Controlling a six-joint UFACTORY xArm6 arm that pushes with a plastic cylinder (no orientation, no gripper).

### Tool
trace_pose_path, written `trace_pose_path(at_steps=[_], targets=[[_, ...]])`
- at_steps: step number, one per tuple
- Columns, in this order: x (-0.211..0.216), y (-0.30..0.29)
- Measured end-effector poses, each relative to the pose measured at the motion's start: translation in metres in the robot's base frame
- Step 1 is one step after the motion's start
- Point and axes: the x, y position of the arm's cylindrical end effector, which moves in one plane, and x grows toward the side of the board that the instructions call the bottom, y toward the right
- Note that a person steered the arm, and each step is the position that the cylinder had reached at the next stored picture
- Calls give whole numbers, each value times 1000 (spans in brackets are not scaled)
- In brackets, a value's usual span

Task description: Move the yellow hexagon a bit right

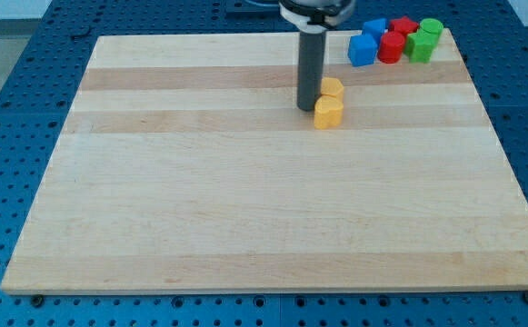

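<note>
Two yellow blocks sit touching each other near the top middle of the wooden board (245, 218). The upper yellow block (333, 88) looks like the hexagon. The lower yellow block (328, 113) is heart-like in shape. My tip (309, 108) rests on the board just left of both yellow blocks, touching or almost touching them. The dark rod rises straight up from there and hides a little of the upper block's left side.
A cluster of blocks lies at the board's top right: a blue block (362, 50), another blue block (375, 28), a red block (392, 46), another red block (404, 26), a green block (420, 45) and a green cylinder (431, 29).
</note>
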Motion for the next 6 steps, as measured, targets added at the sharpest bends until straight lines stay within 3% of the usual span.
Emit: trace_pose_path(at_steps=[1,2,3,4,6], targets=[[2,44],[2,49],[2,0],[-3,-13],[-21,40]])
